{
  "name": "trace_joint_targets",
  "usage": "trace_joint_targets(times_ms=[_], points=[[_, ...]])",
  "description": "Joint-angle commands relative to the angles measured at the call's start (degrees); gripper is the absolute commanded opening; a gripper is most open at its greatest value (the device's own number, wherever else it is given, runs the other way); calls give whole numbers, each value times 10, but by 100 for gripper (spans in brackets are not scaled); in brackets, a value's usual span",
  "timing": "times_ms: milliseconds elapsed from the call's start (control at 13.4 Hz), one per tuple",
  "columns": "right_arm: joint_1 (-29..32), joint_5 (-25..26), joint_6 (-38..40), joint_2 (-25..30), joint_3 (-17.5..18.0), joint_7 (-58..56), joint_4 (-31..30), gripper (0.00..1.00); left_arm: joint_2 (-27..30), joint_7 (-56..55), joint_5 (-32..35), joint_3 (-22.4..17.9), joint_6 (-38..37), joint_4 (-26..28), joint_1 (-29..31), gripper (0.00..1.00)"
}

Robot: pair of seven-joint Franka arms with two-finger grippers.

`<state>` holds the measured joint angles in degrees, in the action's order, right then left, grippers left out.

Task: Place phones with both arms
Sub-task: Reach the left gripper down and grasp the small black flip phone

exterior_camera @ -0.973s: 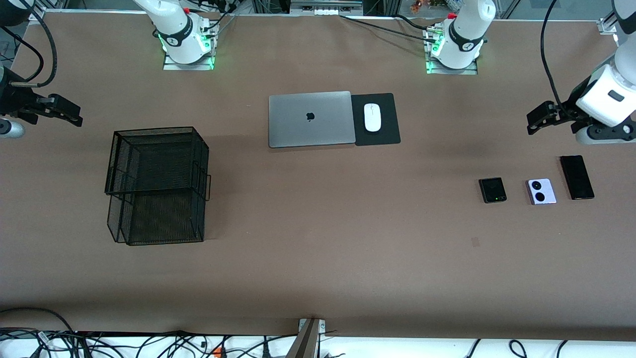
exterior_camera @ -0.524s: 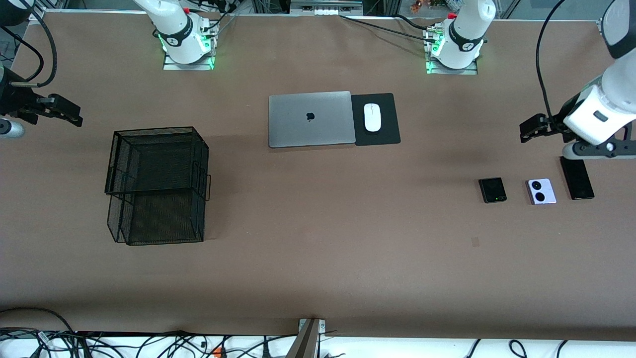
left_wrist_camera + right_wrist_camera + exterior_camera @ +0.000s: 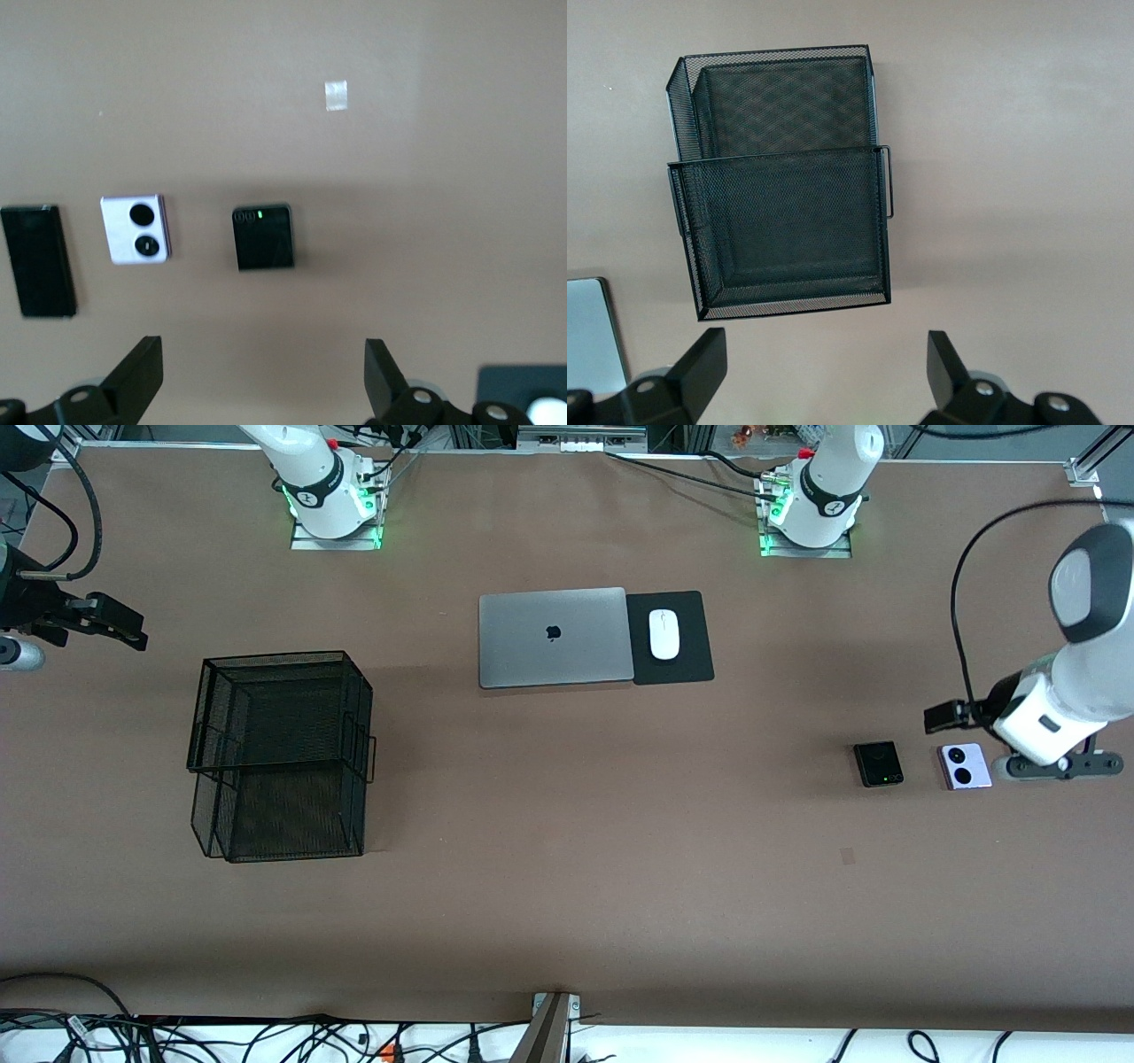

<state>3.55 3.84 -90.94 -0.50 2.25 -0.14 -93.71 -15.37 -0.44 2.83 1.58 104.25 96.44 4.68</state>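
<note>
Brown table (image 3: 567, 886), three phones (image 3: 263, 237) below left gripper (image 3: 261, 376), jaws wide, right gripper (image 3: 824, 372) too.

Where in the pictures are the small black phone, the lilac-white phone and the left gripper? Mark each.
small black phone (image 3: 878, 763): front view, middle of its face.
lilac-white phone (image 3: 135, 229): left wrist view, between its circles.
left gripper (image 3: 262, 376): left wrist view, midway between fingertips.

left arm (image 3: 1076, 655): reaching down, left gripper (image 3: 263, 381) fingers spread | right arm: waiting, right gripper (image 3: 824, 376) fingers spread
</note>
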Motion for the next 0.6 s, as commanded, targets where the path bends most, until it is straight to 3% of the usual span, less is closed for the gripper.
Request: trace_joint_targets(times_ms=[0, 300, 524], points=[[-1, -10, 7, 1, 0, 6, 5, 100, -21, 27, 8, 3, 79, 38, 14, 100], [-1, -10, 7, 1, 0, 6, 5, 100, -31, 27, 8, 3, 231, 145, 25, 100], [-1, -10, 7, 1, 0, 6, 5, 100, -66, 27, 9, 3, 329, 194, 37, 100]])
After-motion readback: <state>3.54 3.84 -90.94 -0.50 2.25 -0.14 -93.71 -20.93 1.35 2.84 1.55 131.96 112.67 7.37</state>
